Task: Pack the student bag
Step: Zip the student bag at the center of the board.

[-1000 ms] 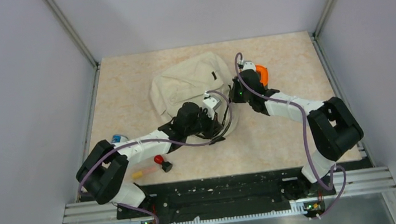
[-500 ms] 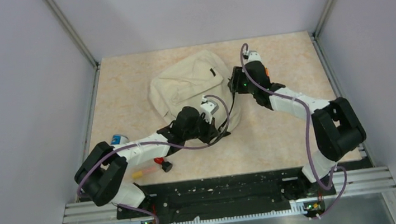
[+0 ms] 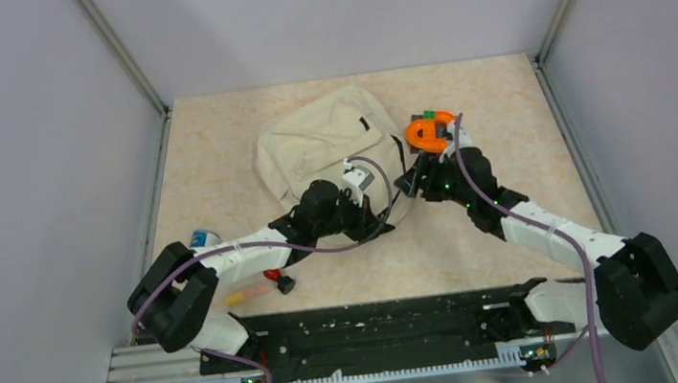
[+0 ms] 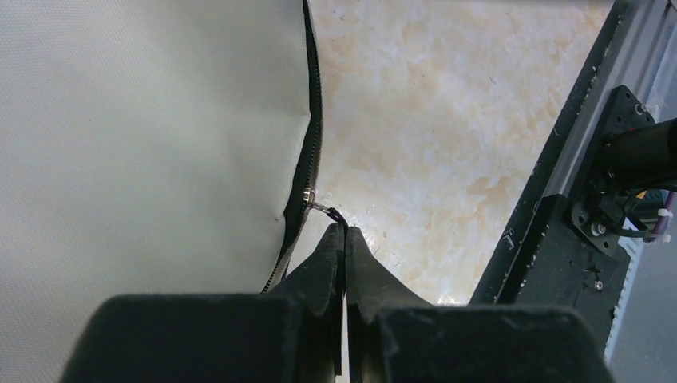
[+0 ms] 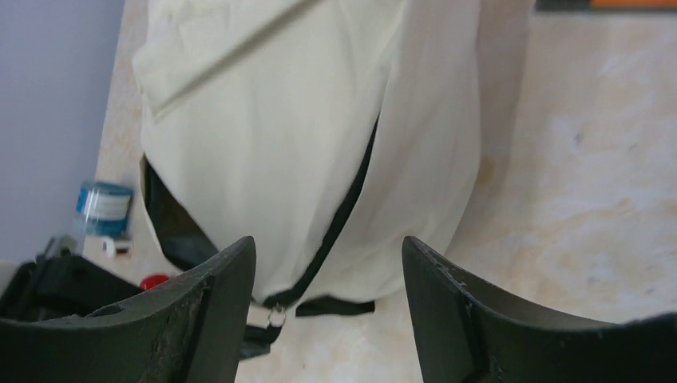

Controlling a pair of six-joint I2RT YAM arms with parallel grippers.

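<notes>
the bag, soft cream cloth with black zips, slumps far-centre on the marbled table. a curved orange thing lies just right of it, and a small blue jar near left. the left gripper reaches low, pinched on the zip pull. the right gripper hangs spread wide by the bag's right edge.

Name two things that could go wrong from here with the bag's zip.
1. The left end effector pinches only the tip of the small zip pull, so a tug may slip it free.
2. The right end effector is open and holds nothing. The soft bag therefore lies unanchored and may drag along instead of unzipping.
</notes>
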